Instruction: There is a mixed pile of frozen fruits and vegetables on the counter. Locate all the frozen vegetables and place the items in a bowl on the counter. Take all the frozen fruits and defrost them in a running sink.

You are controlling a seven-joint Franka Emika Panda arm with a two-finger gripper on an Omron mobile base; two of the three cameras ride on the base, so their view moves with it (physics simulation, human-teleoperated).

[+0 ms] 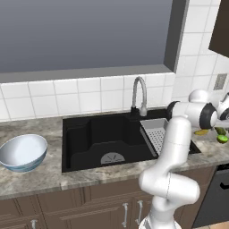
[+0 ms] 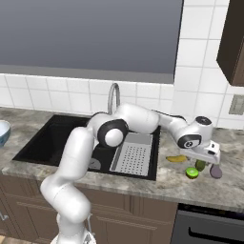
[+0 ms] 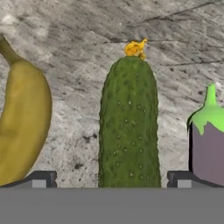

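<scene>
Right of the sink (image 1: 103,143), at 3 o'clock in the left base view, the banana (image 1: 201,132) and lime (image 1: 222,138) lie on the counter (image 1: 40,176) behind the arm; the bowl (image 1: 22,152) sits far off at 9 o'clock. Right base view: the gripper (image 2: 207,159) hangs over the pile, just above the cucumber (image 2: 200,165), with the eggplant (image 2: 215,170) beside it. Hand view: the fingers (image 3: 41,180) stand wide apart and empty, straddling the cucumber, whose long axis runs 6 to 12 o'clock, across the line between the tips. Judged next: a straight descent onto the cucumber.
</scene>
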